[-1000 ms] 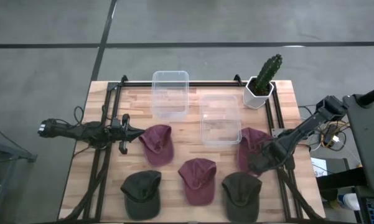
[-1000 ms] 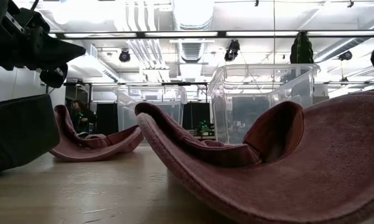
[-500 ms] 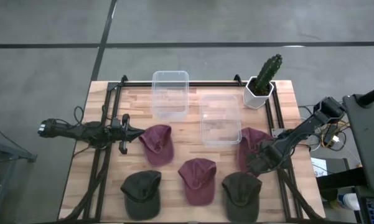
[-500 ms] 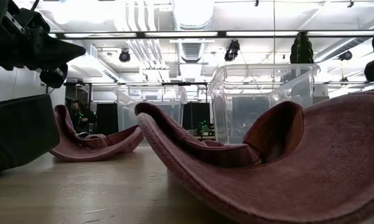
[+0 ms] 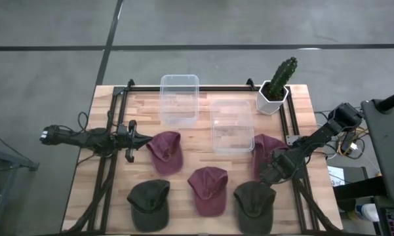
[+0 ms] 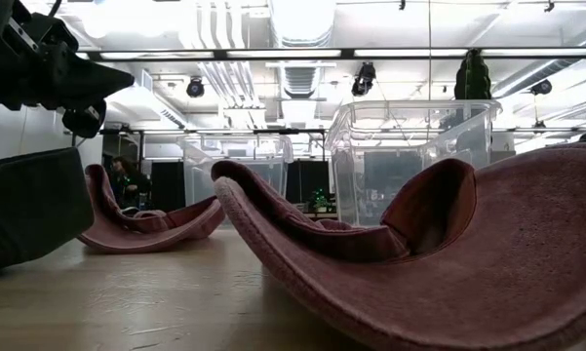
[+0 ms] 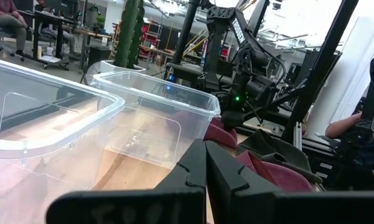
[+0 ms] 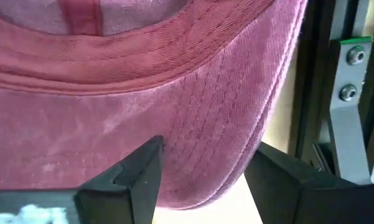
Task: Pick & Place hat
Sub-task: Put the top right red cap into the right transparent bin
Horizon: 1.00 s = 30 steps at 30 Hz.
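Since the earlier frame only the right arm has shifted: its gripper has lowered a little further toward the top of the wooden table, at the brim of the maroon hat at the right edge; all else lies as it was. On the table, two clear plastic bins stand at the back, the left bin and the right bin, close to each other. A potted cactus stands at the back right corner. Four other hats lie in front of the bins. The right gripper is over the front end of the maroon hat, and in the right wrist view its fingers are spread, one on each side of the brim edge, not closed on it. The left gripper waits at the left side, its fingers pressed together, empty, just beside another maroon hat.
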Each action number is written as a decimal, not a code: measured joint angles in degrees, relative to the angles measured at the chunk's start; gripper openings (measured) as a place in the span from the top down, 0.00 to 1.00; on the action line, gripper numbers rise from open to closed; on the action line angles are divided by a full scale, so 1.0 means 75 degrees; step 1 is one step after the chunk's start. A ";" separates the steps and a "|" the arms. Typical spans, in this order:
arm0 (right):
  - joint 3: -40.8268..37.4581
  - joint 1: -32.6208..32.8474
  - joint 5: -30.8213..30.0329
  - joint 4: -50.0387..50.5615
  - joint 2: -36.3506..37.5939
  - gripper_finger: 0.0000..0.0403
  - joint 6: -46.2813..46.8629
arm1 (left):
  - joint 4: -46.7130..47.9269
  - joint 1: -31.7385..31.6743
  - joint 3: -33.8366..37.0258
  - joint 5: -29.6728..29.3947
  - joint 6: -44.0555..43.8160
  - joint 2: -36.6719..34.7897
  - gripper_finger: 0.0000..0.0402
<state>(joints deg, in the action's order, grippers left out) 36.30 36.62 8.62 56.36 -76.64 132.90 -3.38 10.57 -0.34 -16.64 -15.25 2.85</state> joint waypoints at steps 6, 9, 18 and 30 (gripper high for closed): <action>-0.0009 0.0000 -0.0374 -0.0030 0.0047 0.50 -0.0053 | 0.0001 0.0002 0.0000 0.0000 0.0003 -0.0002 1.00; -0.0009 0.0003 -0.0396 -0.0030 0.0047 0.50 -0.0101 | 0.0000 0.0002 0.0000 0.0000 0.0000 -0.0002 1.00; -0.0012 0.0000 -0.0378 0.0021 0.0051 0.59 -0.0118 | 0.0000 0.0001 0.0000 0.0002 0.0003 -0.0002 1.00; 0.0093 -0.0003 -0.0258 0.0182 0.0066 0.84 -0.0166 | 0.0000 0.0002 0.0000 0.0000 0.0003 -0.0002 1.00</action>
<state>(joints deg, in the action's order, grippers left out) 37.00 36.60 6.68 57.73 -76.14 131.65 -3.38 10.59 -0.34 -16.64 -15.22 2.83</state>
